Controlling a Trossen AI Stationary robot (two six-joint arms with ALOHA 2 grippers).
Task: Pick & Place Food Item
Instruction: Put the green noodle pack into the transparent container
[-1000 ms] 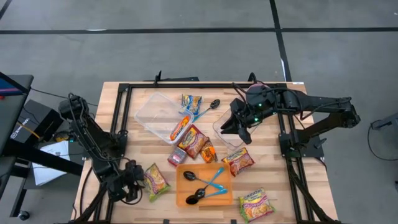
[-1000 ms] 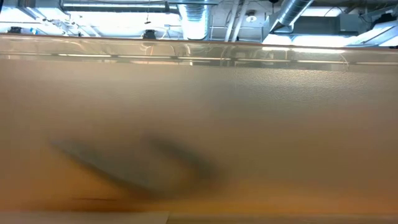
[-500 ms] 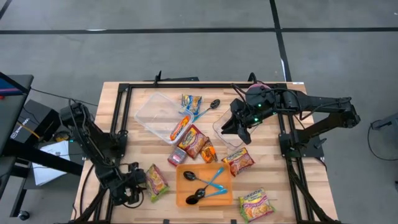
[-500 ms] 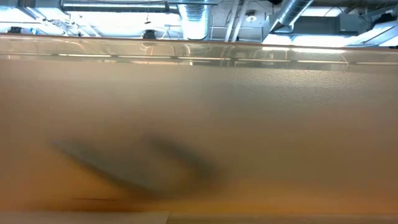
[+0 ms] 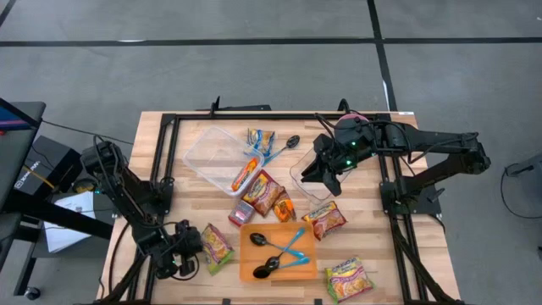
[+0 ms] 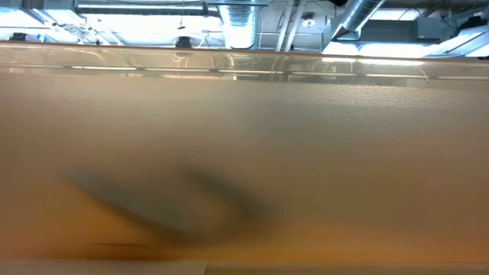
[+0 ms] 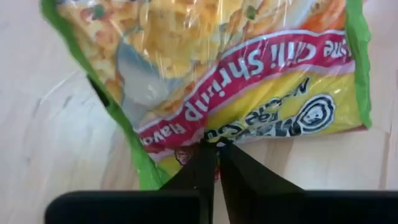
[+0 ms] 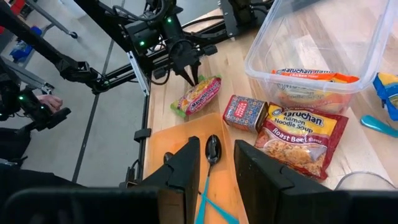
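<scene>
The left tool (image 5: 196, 251) is clenched on the end edge of the chili shrimp noodle packet (image 5: 215, 247), at about 7 o'clock on the wooden counter (image 5: 190, 203), near its corner. At the packet's 3 o'clock lies the orange tray (image 5: 251, 252). The right tool (image 5: 320, 176) hovers part open, empty, over the clear tub (image 5: 303, 184).

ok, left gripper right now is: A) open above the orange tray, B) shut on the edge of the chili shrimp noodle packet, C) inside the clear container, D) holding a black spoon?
B: in the left wrist view the left gripper has its fingers pinched together on the edge of the chili shrimp noodle packet, which lies on the table beside the orange tray.
</scene>
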